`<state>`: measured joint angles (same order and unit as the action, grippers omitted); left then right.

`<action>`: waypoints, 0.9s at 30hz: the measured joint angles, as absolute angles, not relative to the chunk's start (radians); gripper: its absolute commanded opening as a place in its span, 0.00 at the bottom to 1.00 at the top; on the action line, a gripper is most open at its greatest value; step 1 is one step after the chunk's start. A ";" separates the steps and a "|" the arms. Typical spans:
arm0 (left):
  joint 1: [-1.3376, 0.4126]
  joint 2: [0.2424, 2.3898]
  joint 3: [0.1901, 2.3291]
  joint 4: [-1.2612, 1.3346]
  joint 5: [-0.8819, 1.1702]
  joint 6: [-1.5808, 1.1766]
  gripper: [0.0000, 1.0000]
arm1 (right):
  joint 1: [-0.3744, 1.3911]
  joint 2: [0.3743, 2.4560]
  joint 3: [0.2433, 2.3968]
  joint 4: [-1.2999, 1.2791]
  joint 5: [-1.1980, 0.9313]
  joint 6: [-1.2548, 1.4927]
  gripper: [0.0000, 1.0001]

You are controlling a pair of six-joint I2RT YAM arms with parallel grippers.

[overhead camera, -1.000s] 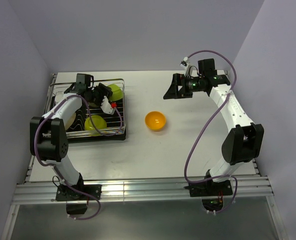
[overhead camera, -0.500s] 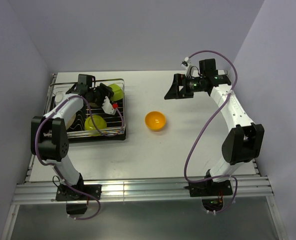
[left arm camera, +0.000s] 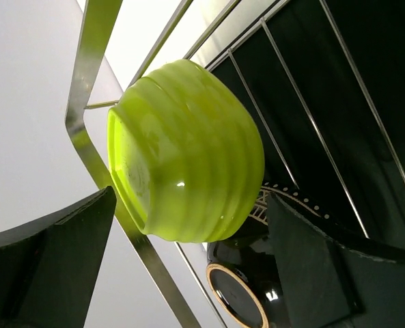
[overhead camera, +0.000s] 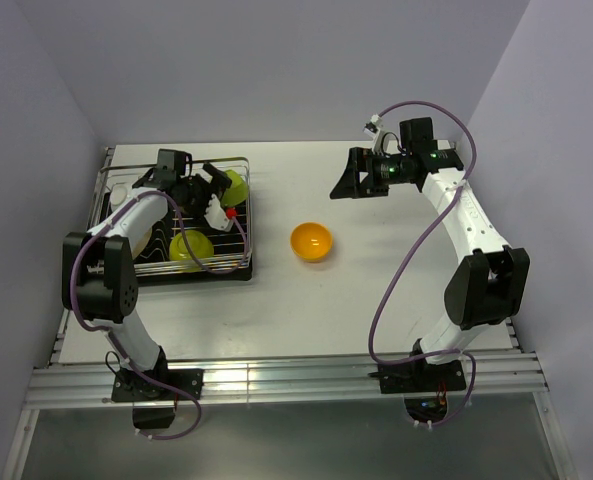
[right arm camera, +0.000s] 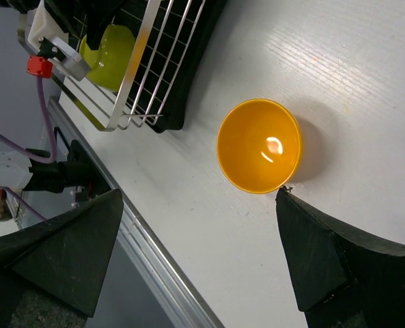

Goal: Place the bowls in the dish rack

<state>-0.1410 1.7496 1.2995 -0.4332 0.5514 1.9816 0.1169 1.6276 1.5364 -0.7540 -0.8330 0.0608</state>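
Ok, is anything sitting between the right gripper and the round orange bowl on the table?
Nothing visible. The right gripper hangs open above bare white tabletop, and the round orange bowl sits alone, upright, apart from the chrome wire dish rack.

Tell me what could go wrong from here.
1. The lime bowl lies on its side against the rim of the dish rack, between the fingers of the open left gripper; a nudge could roll it out or onto the black bowl.
2. The orange bowl sits on the table outside the rack; the open right gripper could push it sliding instead of gripping it.
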 measured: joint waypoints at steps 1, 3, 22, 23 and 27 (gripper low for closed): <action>-0.141 1.750 1.299 -0.435 0.551 1.982 0.98 | 0.117 1.628 1.536 -0.754 -0.833 0.061 1.00; -0.141 1.750 1.300 -0.439 0.551 1.982 1.00 | 0.117 1.628 1.536 -0.755 -0.833 0.061 1.00; -0.111 1.704 1.346 -0.532 0.535 1.982 1.00 | 0.117 1.628 1.537 -0.756 -0.833 0.061 1.00; -0.105 1.695 1.346 -0.537 0.535 1.982 1.00 | 0.117 1.627 1.537 -0.756 -0.833 0.061 1.00; -0.091 1.672 1.350 -0.540 0.535 1.982 0.99 | 0.117 1.628 1.537 -0.756 -0.833 0.061 1.00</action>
